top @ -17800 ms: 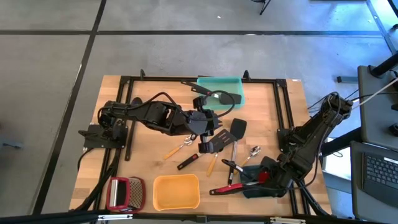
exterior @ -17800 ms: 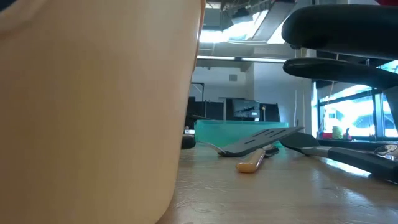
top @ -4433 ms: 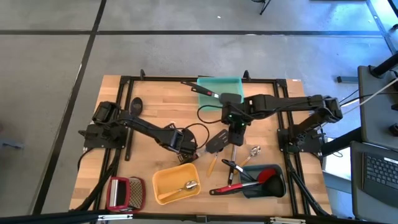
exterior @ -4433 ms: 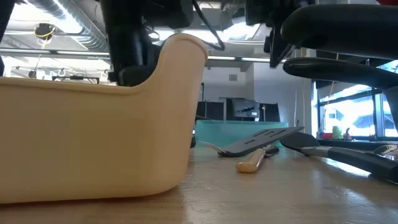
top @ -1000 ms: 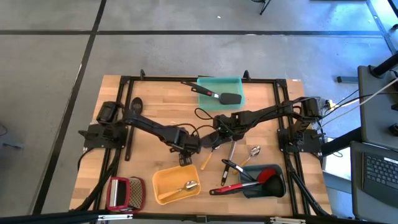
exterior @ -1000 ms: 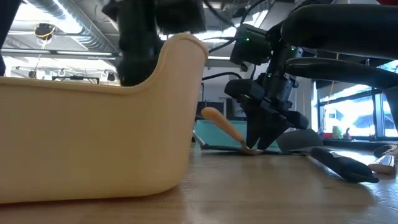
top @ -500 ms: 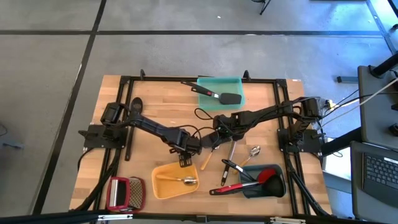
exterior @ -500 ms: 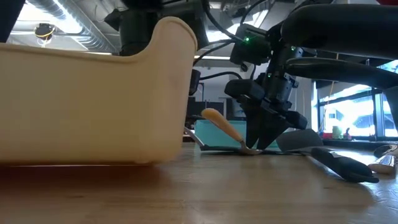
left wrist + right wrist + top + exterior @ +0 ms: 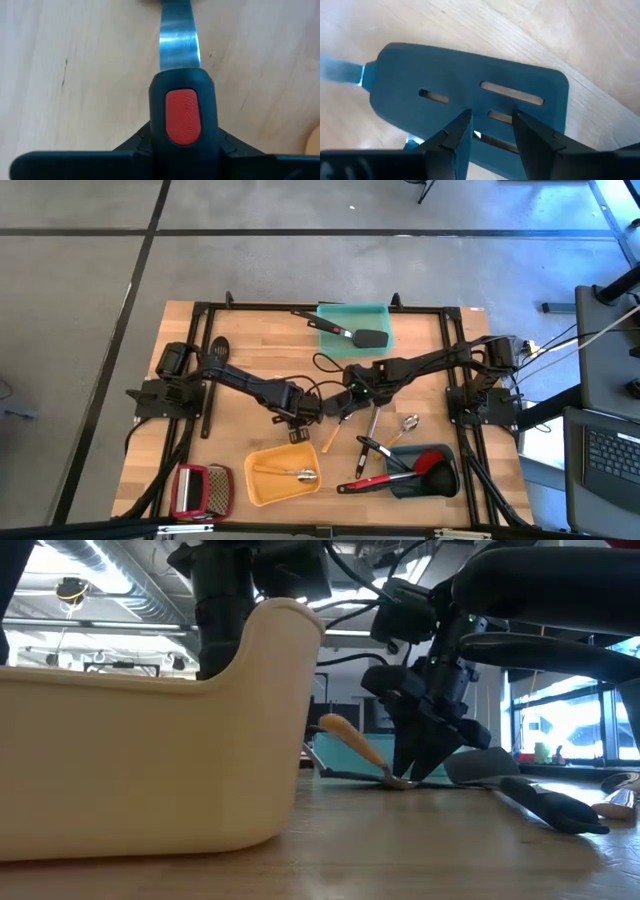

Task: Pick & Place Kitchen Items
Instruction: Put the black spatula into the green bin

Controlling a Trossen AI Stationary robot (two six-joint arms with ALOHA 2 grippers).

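Observation:
My left gripper (image 9: pixel 297 430) points down at mid-table, just beyond the yellow tray (image 9: pixel 252 485), shut on a small tool (image 9: pixel 179 45) with a black handle, a red thumb pad and a flat metal shaft. My right gripper (image 9: pixel 350 398) points down over the dark slotted head (image 9: pixel 470 85) of the same tool, a turner (image 9: pixel 329 437), its fingers apart. A small metal spoon (image 9: pixel 285 473) lies in the yellow tray. My left gripper pinches the tool's black handle (image 9: pixel 159 115) between its two fingers, beside the red pad. The fingers come from above and lie across the handle. Whether the tool rests on the wood or is lifted, I cannot tell. My right gripper sets its two parted fingertips (image 9: pixel 455 135) on the upper face of the turner's slotted head (image 9: pixel 492 107), from above. The head end is down on the table under the fingers. The orange handle (image 9: pixel 345 735) of another tool slants up, clear of the wood.
The teal tray (image 9: pixel 330 313) at the far edge holds a black spatula (image 9: pixel 362 337). A grey-blue tray (image 9: pixel 445 480) at the near right holds a red spoon and black tools. A red-framed grater (image 9: pixel 200 488) stands near left. A metal spoon (image 9: pixel 408 423) lies loose.
The yellow tray has rocked and shifted a little on the table, then settled. The metal spoon inside it has slid and turned from slanting to lying across the tray. The turner has kept its tilt under my right gripper.

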